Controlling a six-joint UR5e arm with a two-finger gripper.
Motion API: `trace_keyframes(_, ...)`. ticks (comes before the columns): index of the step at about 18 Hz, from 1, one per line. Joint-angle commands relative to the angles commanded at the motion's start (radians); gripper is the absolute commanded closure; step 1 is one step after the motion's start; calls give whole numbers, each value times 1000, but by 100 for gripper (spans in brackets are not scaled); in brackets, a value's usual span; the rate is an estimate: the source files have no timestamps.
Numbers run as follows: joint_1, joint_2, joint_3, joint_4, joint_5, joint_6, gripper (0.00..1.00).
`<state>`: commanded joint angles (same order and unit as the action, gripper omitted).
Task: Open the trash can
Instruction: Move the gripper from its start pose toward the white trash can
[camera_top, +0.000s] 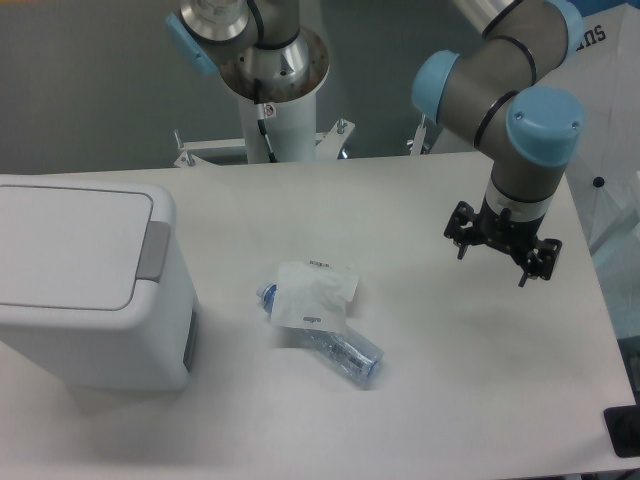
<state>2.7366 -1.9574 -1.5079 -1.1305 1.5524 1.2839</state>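
Observation:
The trash can (90, 290) is a large white boxy bin at the left edge of the table. Its flat white lid lies shut, and a grey push tab (153, 250) sits on the lid's right edge. My gripper (494, 264) hangs over the right part of the table, far to the right of the bin. Its black fingers (524, 272) are spread apart with nothing between them.
A small white pouch (312, 294) lies mid-table on top of a clear plastic bottle (345, 350) with a blue cap. The arm's white base column (272, 95) stands at the table's back edge. A black object (622, 432) sits at the lower right corner.

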Motion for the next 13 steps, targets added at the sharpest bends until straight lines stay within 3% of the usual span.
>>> trace_keyframes(8, -5, 28, -11, -6, 9, -3, 0)
trace_keyframes(13, -25, 87, -87, 34, -1, -129, 0)
